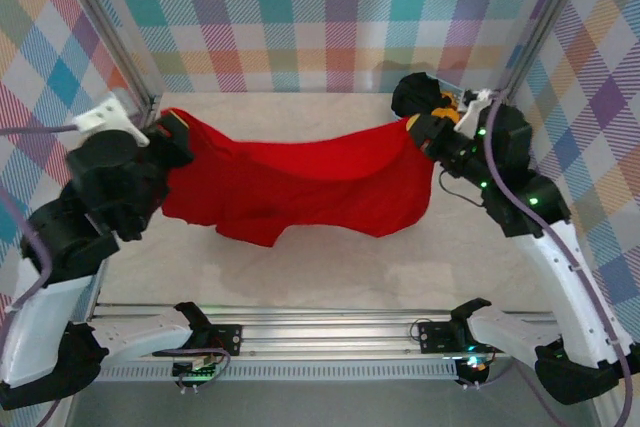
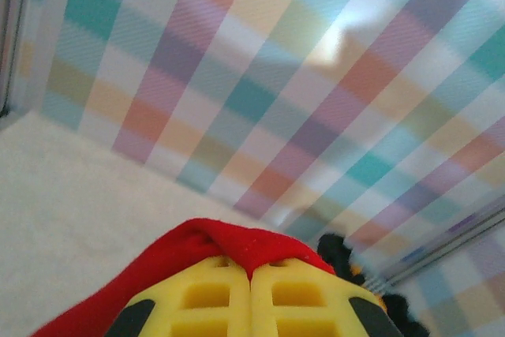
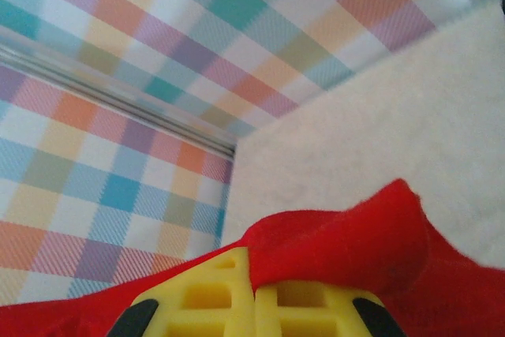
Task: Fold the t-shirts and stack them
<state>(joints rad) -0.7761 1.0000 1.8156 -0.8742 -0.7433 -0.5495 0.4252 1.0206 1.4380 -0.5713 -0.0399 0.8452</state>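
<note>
While both pairs of fingers are clamped on the red shirt [image 1: 300, 182], nothing is folded yet. One edge is pinched by the left fingers [image 2: 197, 317] and the opposite edge by the right fingers [image 3: 213, 317]. The shirt hangs stretched between them, sagging in the middle, high over the surface [image 1: 330, 257]. I judge this the spreading step: laying flat, folding and stacking are all left. A dark bundle [image 1: 420, 95] with some orange, perhaps more shirts, lies at the far right corner.
</note>
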